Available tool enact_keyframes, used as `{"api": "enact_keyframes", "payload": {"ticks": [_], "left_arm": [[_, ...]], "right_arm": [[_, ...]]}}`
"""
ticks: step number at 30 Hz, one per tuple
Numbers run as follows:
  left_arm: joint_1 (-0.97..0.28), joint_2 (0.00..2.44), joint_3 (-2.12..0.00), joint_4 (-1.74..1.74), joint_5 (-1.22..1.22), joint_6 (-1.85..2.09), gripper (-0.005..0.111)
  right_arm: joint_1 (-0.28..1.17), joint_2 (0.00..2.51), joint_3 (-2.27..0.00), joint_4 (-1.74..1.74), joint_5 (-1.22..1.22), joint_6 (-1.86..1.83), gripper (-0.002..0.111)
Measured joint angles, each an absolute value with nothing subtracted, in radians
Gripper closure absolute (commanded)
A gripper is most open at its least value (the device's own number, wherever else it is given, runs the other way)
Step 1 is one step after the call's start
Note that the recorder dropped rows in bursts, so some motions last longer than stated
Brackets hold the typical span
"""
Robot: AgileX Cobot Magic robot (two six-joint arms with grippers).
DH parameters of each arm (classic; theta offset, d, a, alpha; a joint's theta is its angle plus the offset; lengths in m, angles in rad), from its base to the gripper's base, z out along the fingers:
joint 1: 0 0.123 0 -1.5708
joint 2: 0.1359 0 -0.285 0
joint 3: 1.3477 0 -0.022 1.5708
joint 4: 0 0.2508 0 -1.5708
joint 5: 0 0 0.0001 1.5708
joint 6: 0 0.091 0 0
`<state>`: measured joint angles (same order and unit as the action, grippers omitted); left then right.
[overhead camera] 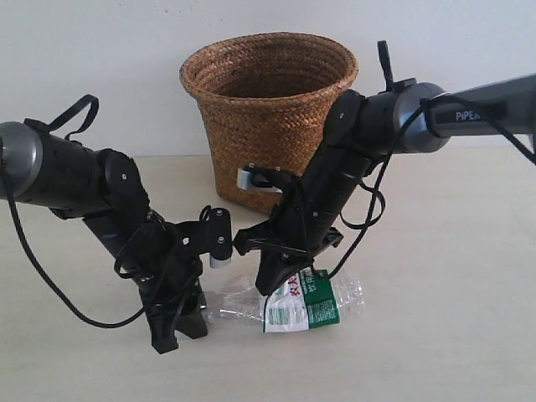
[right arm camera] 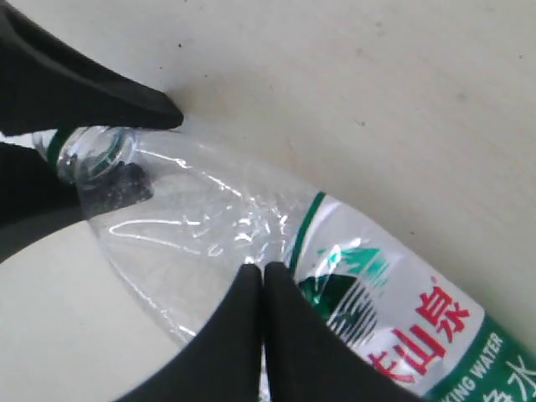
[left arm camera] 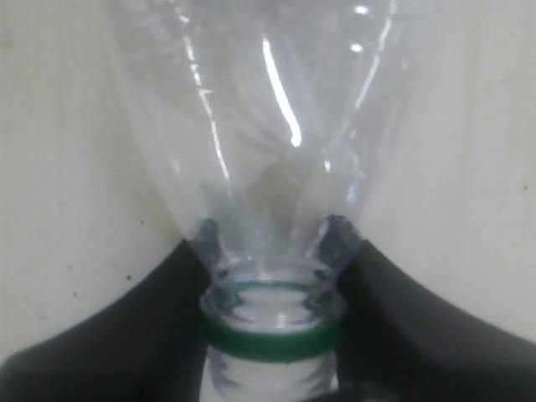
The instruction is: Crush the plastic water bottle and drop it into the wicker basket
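Clear plastic water bottle [overhead camera: 306,308] sideways, green-labelled — seemingly creased

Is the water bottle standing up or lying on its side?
Lying on its side: the bottle stretches along the table, neck between the left fingers.

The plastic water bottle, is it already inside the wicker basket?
No, the plastic water bottle lies on the table in front of the wicker basket.

The exterior view looks slightly down across the pale table [overhead camera: 452,335]. Both wrist views look from very near at the clear green-labelled plastic water bottle [overhead camera: 306,306], shared by all three.
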<state>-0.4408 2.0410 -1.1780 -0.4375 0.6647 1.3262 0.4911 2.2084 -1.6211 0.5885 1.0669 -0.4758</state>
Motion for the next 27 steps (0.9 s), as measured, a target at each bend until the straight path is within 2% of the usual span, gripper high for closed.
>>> {"api": "enact_keyframes", "payload": {"ticks": [6,15,27], "left_arm": [[-0.443,2.041,-1.176,-0.460,0.650,1.320,0.102],[-0.443,2.041,-1.176,-0.463,0.642,1.316,0.102],[-0.443,2.041,-1.176,-0.463,0.642,1.316,0.102]], "right_arm": [[0.498,2.144,-1.604,0.608,1.087,-0.631,0.108],[0.499,2.079,-1.604,0.620,1.207,-1.165,0.108],[0.499,2.118,-1.584,0.741,1.085,-1.463,0.108]]}}
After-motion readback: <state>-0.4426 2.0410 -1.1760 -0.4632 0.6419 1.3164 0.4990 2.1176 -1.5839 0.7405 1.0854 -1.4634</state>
